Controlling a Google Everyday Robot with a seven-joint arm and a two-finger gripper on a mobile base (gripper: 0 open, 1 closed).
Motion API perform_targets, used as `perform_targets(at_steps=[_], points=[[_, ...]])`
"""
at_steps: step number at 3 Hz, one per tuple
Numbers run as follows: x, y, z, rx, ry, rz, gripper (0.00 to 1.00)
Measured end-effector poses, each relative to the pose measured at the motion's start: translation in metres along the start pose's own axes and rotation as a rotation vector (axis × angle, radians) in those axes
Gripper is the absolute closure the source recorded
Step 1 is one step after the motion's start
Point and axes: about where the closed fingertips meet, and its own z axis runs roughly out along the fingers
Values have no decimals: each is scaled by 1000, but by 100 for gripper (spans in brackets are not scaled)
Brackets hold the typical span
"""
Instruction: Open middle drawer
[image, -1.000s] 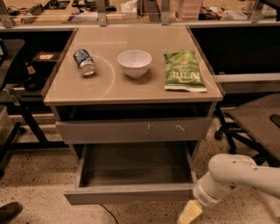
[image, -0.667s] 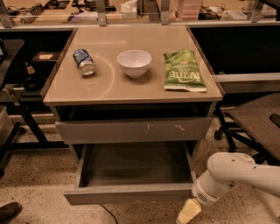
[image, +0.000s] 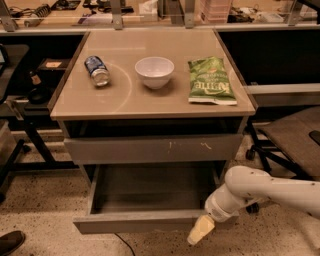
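The middle drawer (image: 145, 221) is pulled out below the table top, and its grey box interior (image: 150, 187) is open to view and holds nothing. Its plain flat front faces the camera. Above it is the larger grey drawer front with white scratch marks (image: 150, 148), standing slightly out from the cabinet. My gripper (image: 200, 230) is at the end of the white arm (image: 260, 192), which comes in from the lower right. It sits just in front of the right end of the middle drawer's front, low near the floor. The lowest drawer is hidden.
On the table top (image: 120, 95) lie a can on its side (image: 97, 70), a white bowl (image: 154, 71) and a green chip bag (image: 210, 81). An office chair (image: 292, 135) stands at the right, dark furniture (image: 25, 100) at the left, and a shoe (image: 10, 242) at the bottom left.
My arm and gripper have shifted slightly left, staying by the drawer's right front corner. The middle drawer is pulled out as far as before.
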Motion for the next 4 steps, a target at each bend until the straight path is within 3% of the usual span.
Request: perform_targets(at_steps=[1, 2, 3, 4], points=[[-22, -7, 25, -53, -8, -48, 0], [-28, -9, 44, -90, 4, -64, 0], [-24, -8, 50, -100, 44, -58, 0], [2, 1, 36, -93, 125, -14, 0]])
